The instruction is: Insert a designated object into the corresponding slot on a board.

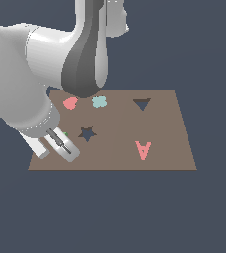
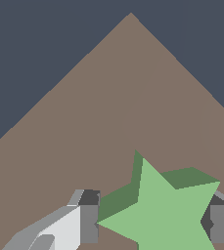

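The light-green star [image 2: 165, 215] is held just above the brown board [image 2: 128, 97] between my gripper's [image 2: 152, 227] two fingers, with its points meeting the pads on both sides. The gripper [image 1: 57, 153] is down at the board's near corner on the exterior view's left, shut on the star. There only a green sliver of the star [image 1: 65, 134] shows beside a finger. The dark star-shaped slot [image 1: 87, 133] is a short way toward the exterior view's right of the gripper and has nothing in it.
On the board [image 1: 169, 148] are a dark triangular hole [image 1: 142, 104], a pink letter A [image 1: 143, 149], a pale teal blob piece [image 1: 99, 102] and a pink blob piece [image 1: 70, 103]. The arm's bulky links [image 1: 85, 54] hang over the board's left part.
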Motion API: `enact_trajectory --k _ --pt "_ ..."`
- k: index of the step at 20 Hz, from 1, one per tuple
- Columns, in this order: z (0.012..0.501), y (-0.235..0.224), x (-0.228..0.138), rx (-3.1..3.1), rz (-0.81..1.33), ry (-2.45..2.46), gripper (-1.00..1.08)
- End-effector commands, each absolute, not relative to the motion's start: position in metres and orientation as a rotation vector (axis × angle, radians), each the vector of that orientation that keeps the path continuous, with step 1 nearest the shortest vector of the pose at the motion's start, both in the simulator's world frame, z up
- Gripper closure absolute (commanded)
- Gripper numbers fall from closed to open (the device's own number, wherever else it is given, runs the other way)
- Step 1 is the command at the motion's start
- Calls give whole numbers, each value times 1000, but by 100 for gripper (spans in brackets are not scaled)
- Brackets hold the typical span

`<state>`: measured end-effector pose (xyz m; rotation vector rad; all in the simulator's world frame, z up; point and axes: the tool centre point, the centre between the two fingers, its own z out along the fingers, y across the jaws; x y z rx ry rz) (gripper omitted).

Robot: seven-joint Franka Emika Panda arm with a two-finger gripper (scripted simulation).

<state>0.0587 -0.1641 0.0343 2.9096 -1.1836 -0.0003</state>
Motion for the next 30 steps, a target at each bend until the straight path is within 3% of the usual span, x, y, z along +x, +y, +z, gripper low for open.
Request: enact_trajectory --k 1,17,30 --pt "35 -158 55 2878 1 -1259 108" --pt "39 -105 38 2536 3 -1853 108" --pt "40 -82 40 2370 3 -2060 108"
